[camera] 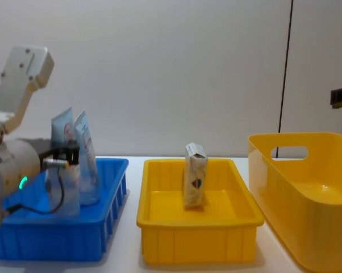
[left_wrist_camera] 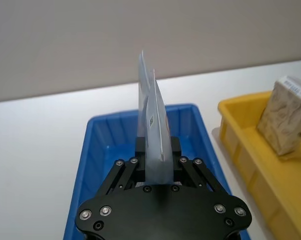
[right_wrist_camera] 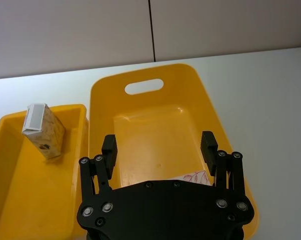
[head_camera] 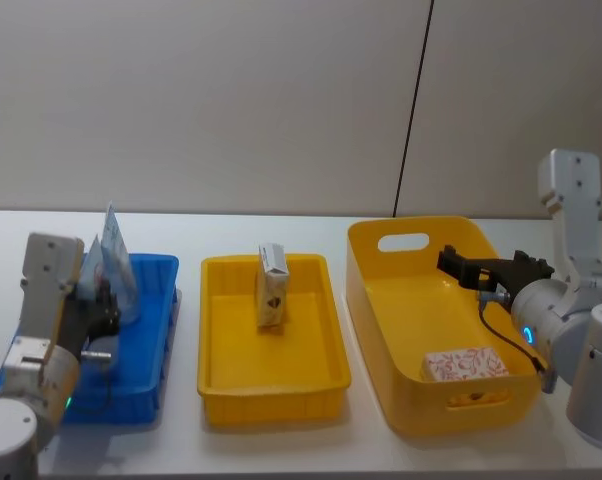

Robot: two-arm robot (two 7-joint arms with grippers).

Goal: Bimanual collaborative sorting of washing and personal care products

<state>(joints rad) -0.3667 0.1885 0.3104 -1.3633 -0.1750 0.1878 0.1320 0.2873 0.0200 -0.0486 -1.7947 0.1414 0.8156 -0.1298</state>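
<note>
Resting on the smooth white counter (head_camera: 281, 235), three moulded plastic containers are seen in a row. At the left, a shallow blue tray (head_camera: 161, 300) with ribbed walls is found, and in it two soft, thin pale blue-white pouches (left_wrist_camera: 154, 125) with pointed tops are stood upright side by side. The left pincer (left_wrist_camera: 158, 150), black and bolted, is drawn narrow on the lower part of the pouches from the near side. Whether one or both are pinched cannot be told.

In the middle, a shallow glossy yellow tray (head_camera: 281, 365) with rounded corners is placed. A small carton (head_camera: 272, 290) with a whitish folded top and mottled tan sides is stood upright on its floor, towards the far half.

At the right, a deeper yellow bin (head_camera: 366, 300) with sloping walls and an oval handle slot in its far wall is set. A flat whitish pack (head_camera: 465, 364) with a red leaf-like print is laid on the bin floor near its front right corner. Above the bin, the right pincer (right_wrist_camera: 159, 142) is held wide, its ridged black pads apart with nothing gripped between them.
</note>
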